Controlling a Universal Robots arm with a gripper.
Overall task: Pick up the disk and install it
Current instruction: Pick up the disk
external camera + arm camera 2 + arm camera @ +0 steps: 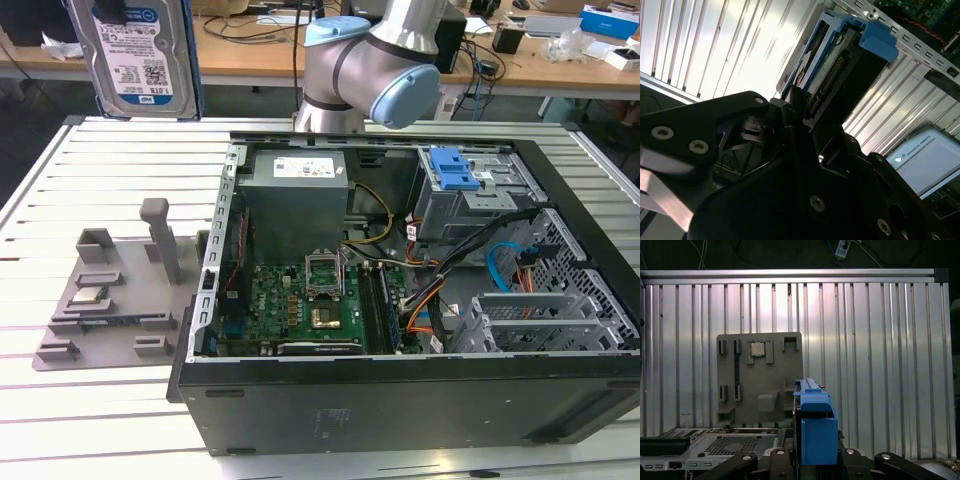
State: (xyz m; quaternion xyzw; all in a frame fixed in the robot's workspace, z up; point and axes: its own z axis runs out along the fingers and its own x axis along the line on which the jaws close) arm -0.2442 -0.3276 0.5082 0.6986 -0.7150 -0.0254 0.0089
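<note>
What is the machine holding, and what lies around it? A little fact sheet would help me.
Held item: the disk, silver with a blue bracket
Held by: the gripper, shut on the disk's edge
Disk position: up off the table, outside the computer case
Case: open on the table, with the motherboard and power supply exposed
Beside the case: a grey holder carrying a small square chip
Work so far: disk picked up, not yet installed
</note>
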